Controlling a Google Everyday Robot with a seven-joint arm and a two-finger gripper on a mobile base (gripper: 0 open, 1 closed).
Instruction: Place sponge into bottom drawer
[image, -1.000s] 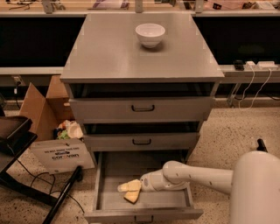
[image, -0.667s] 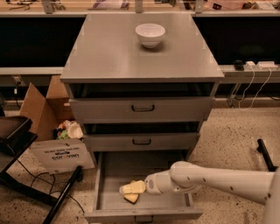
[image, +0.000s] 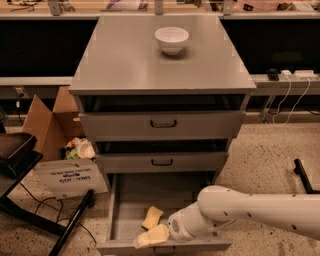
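The pale yellow sponge (image: 152, 217) lies on the floor of the bottom drawer (image: 131, 196), which is pulled out from the grey cabinet (image: 160, 70). My gripper (image: 146, 238) is at the drawer's front edge, just in front of the sponge and a little to its right. Its cream-yellow fingers (image: 158, 233) are open and hold nothing. The sponge sits apart from them. My white arm (image: 250, 207) reaches in from the right.
A white bowl (image: 172, 39) stands on the cabinet top. The two upper drawers (image: 162, 124) are slightly open. A cardboard box (image: 50, 125) with a white printed side sits on the floor at left, beside a black stand (image: 20, 155) and cables.
The sponge was at my fingertips before and now lies free in the drawer. My gripper has drawn back toward the drawer's front. The view has not shifted.
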